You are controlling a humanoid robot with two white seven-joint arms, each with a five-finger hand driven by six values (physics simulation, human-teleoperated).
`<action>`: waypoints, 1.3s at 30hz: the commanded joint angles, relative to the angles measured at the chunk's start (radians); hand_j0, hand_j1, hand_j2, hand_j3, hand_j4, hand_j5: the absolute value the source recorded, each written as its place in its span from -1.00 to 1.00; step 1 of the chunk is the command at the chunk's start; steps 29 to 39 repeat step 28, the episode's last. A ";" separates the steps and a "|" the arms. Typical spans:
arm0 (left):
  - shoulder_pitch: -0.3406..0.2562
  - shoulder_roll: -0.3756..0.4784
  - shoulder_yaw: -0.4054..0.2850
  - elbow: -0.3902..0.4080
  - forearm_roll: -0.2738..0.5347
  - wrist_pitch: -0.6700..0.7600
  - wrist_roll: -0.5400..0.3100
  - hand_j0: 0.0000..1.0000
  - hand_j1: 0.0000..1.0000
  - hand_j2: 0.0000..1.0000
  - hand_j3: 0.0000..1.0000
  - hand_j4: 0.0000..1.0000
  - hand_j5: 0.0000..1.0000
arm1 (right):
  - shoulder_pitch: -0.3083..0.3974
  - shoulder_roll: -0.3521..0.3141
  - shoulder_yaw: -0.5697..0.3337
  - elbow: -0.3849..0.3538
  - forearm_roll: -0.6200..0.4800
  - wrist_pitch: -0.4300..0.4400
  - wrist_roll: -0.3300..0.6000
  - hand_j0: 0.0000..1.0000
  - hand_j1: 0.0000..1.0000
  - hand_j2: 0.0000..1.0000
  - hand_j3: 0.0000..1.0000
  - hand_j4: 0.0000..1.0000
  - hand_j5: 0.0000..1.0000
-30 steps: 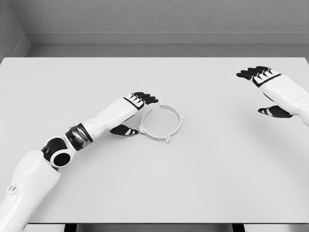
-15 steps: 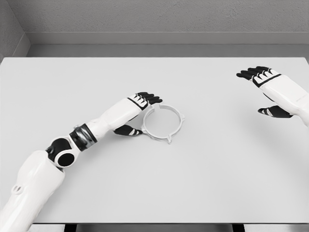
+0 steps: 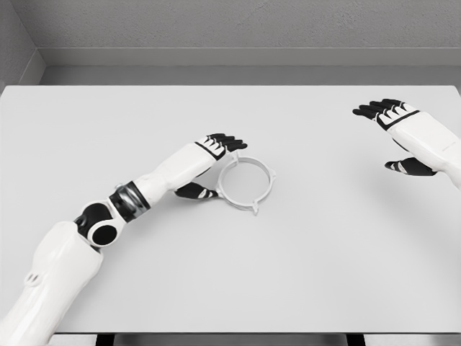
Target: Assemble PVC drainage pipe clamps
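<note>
A white ring-shaped pipe clamp (image 3: pixel 245 182) with small lugs lies flat near the middle of the white table (image 3: pixel 302 274). My left hand (image 3: pixel 212 164) is at the clamp's left rim, black fingers (image 3: pixel 227 141) stretched over its far-left edge and the thumb (image 3: pixel 194 192) low beside its near-left edge. The fingers are spread and do not close on the ring. My right hand (image 3: pixel 395 130) hovers far to the right, open, palm turned inward, holding nothing.
The table's far edge meets a grey wall (image 3: pixel 238 29) at the back. Its front edge runs along the bottom of the view. Nothing else lies on the table.
My left arm has slid to the right, and the clamp has shifted slightly right with it. The right hand has stayed still.
</note>
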 commanded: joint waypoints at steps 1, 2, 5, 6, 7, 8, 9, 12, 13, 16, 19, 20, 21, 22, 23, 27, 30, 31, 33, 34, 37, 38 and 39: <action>0.000 -0.005 -0.001 0.001 0.006 0.001 0.001 1.00 1.00 1.00 1.00 1.00 1.00 | 0.000 0.000 0.000 0.001 -0.006 0.003 -0.001 1.00 1.00 1.00 1.00 1.00 1.00; 0.000 -0.005 0.001 0.001 -0.004 0.001 0.001 1.00 1.00 1.00 1.00 1.00 1.00 | 0.000 0.000 0.000 0.001 -0.006 0.003 -0.001 1.00 1.00 1.00 1.00 1.00 1.00; 0.000 -0.017 0.001 0.001 -0.005 0.001 0.001 1.00 1.00 1.00 1.00 1.00 1.00 | 0.000 0.000 0.000 0.002 -0.006 0.003 -0.001 1.00 1.00 1.00 1.00 1.00 1.00; 0.000 -0.019 0.001 0.001 -0.005 0.001 0.001 1.00 1.00 1.00 1.00 1.00 1.00 | 0.000 0.000 0.000 0.002 -0.006 0.003 -0.001 1.00 1.00 1.00 1.00 1.00 1.00; 0.000 -0.019 -0.002 -0.001 -0.005 0.001 0.001 1.00 1.00 1.00 1.00 1.00 1.00 | 0.000 0.000 0.000 0.002 -0.006 0.003 -0.001 1.00 1.00 1.00 1.00 1.00 1.00; 0.000 -0.019 -0.002 -0.001 -0.005 0.001 0.001 1.00 1.00 1.00 1.00 1.00 1.00 | 0.000 0.000 0.000 0.002 -0.006 0.003 -0.001 1.00 1.00 1.00 1.00 1.00 1.00; -0.006 -0.020 -0.002 0.001 -0.005 0.001 0.001 1.00 1.00 1.00 1.00 1.00 1.00 | 0.000 0.000 0.000 0.002 -0.006 0.003 -0.001 1.00 1.00 1.00 1.00 1.00 1.00; -0.017 -0.011 0.011 0.001 -0.004 0.001 0.001 1.00 1.00 1.00 1.00 1.00 1.00 | 0.000 0.000 0.000 0.002 -0.006 0.003 -0.001 1.00 1.00 1.00 1.00 1.00 1.00; -0.025 -0.006 0.018 0.002 -0.002 0.001 0.001 1.00 1.00 1.00 1.00 1.00 1.00 | 0.000 0.000 0.000 0.002 -0.006 0.003 -0.001 1.00 1.00 1.00 1.00 1.00 1.00; -0.026 0.086 0.054 -0.010 0.012 0.001 0.002 1.00 1.00 1.00 1.00 1.00 1.00 | 0.000 0.000 0.000 0.002 -0.006 0.003 -0.001 1.00 1.00 1.00 1.00 1.00 1.00; -0.031 0.225 0.182 -0.010 0.042 0.001 0.002 1.00 1.00 1.00 1.00 1.00 1.00 | 0.000 0.000 0.000 0.002 -0.006 0.003 -0.001 1.00 1.00 1.00 1.00 1.00 1.00; -0.028 0.270 0.208 -0.002 0.070 0.001 0.002 1.00 1.00 1.00 1.00 1.00 1.00 | 0.000 0.000 0.000 0.002 -0.006 0.003 -0.001 1.00 1.00 1.00 1.00 1.00 1.00; -0.014 0.303 0.255 0.017 0.081 0.001 0.002 1.00 1.00 1.00 1.00 1.00 1.00 | 0.000 0.000 0.000 0.002 -0.006 0.003 -0.001 1.00 1.00 1.00 1.00 1.00 1.00; -0.006 0.316 0.288 0.042 0.088 0.001 0.002 1.00 1.00 1.00 1.00 1.00 1.00 | 0.000 0.000 -0.002 0.002 -0.006 0.003 -0.001 1.00 1.00 1.00 1.00 1.00 1.00; -0.006 0.317 0.304 0.051 0.088 0.001 0.002 1.00 1.00 1.00 1.00 1.00 1.00 | 0.000 0.000 -0.002 0.002 -0.006 0.003 -0.001 1.00 1.00 1.00 1.00 1.00 1.00; -0.011 0.333 0.309 0.079 0.088 0.001 0.002 1.00 1.00 1.00 1.00 1.00 1.00 | 0.000 0.000 0.000 0.002 -0.006 0.003 -0.001 1.00 1.00 1.00 1.00 1.00 1.00; -0.009 0.333 0.311 0.082 0.088 0.001 0.002 1.00 1.00 1.00 1.00 1.00 1.00 | 0.000 0.000 0.000 0.002 -0.006 0.003 -0.001 1.00 1.00 1.00 1.00 1.00 1.00; -0.009 0.333 0.311 0.082 0.088 0.001 0.002 1.00 1.00 1.00 1.00 1.00 1.00 | 0.000 0.000 0.000 0.002 -0.006 0.003 -0.001 1.00 1.00 1.00 1.00 1.00 1.00; -0.009 0.333 0.311 0.082 0.088 0.001 0.002 1.00 1.00 1.00 1.00 1.00 1.00 | 0.000 0.000 0.000 0.002 -0.006 0.003 -0.001 1.00 1.00 1.00 1.00 1.00 1.00; -0.009 0.333 0.311 0.082 0.088 0.001 0.002 1.00 1.00 1.00 1.00 1.00 1.00 | 0.000 0.000 0.000 0.002 -0.006 0.003 -0.001 1.00 1.00 1.00 1.00 1.00 1.00; -0.009 0.333 0.311 0.082 0.088 0.001 0.002 1.00 1.00 1.00 1.00 1.00 1.00 | 0.000 0.000 0.000 0.002 -0.006 0.003 -0.001 1.00 1.00 1.00 1.00 1.00 1.00; -0.009 0.333 0.311 0.082 0.088 0.001 0.002 1.00 1.00 1.00 1.00 1.00 1.00 | 0.000 0.000 0.000 0.002 -0.006 0.003 -0.001 1.00 1.00 1.00 1.00 1.00 1.00; -0.009 0.333 0.311 0.082 0.088 0.001 0.002 1.00 1.00 1.00 1.00 1.00 1.00 | 0.000 0.000 0.000 0.002 -0.006 0.003 -0.001 1.00 1.00 1.00 1.00 1.00 1.00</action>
